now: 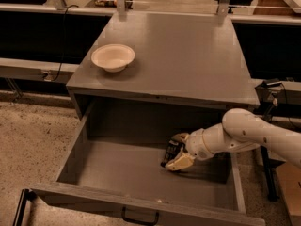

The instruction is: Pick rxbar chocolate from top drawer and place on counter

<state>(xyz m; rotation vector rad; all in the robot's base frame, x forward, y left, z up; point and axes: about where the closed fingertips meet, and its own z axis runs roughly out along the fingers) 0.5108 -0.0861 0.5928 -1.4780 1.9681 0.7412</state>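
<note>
Gripper [174, 153] closing on rxbar chocolate [170, 150] | inside top drawer [117, 169] (right side) | bowl [113, 57] on counter [188, 55]

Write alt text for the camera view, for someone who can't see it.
The robot's gripper reaches into an open, wide grey wooden drawer, at a small black wrapped bar. Above, a cream round bowl sits on the flat grey cabinet counter.

The black rxbar chocolate [169, 153] sat between the closing fingers, low inside the open grey top drawer [117, 169], right side.
</note>
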